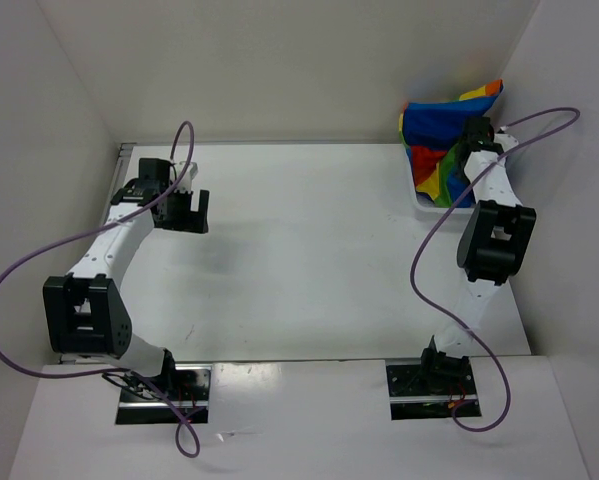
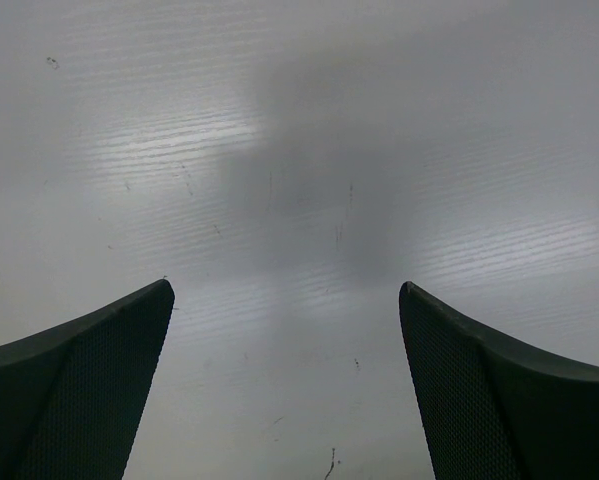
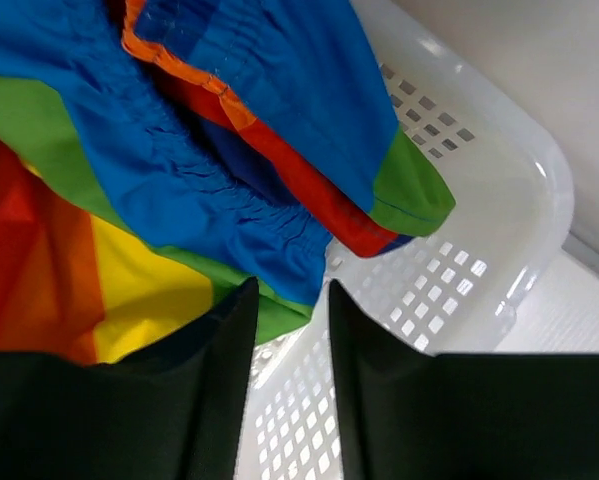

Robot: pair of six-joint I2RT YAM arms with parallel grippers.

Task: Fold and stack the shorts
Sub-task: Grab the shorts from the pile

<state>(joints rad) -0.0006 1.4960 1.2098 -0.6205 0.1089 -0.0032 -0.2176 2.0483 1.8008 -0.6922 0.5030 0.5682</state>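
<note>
top external view: a white tabletop point(image 1: 309, 260) sits boxed in by white walls point(image 1: 299, 70) on the left, back and right. its middle lies bare, with a soft shadow near the left arm. the shorts point(image 1: 441, 128) are in the far right corner, bunched in a white mesh basket point(image 3: 499, 200) that stands hard against the right wall, close to the back one. one striped end pokes up above the basket rim.

the right gripper point(image 1: 471, 138) hangs over that heap, with its arm running along the right wall. in the right wrist view its fingers point(image 3: 219, 380) stand a narrow gap apart, with nothing between them, just above blue gathered cloth and the basket's gridded wall. the corner leaves little room on two sides.

the left gripper point(image 1: 189, 212) hovers over the far left of the tabletop, well apart from the shorts. in the left wrist view its fingers point(image 2: 99, 390) are spread wide, holding nothing, over bare scuffed white surface.
</note>
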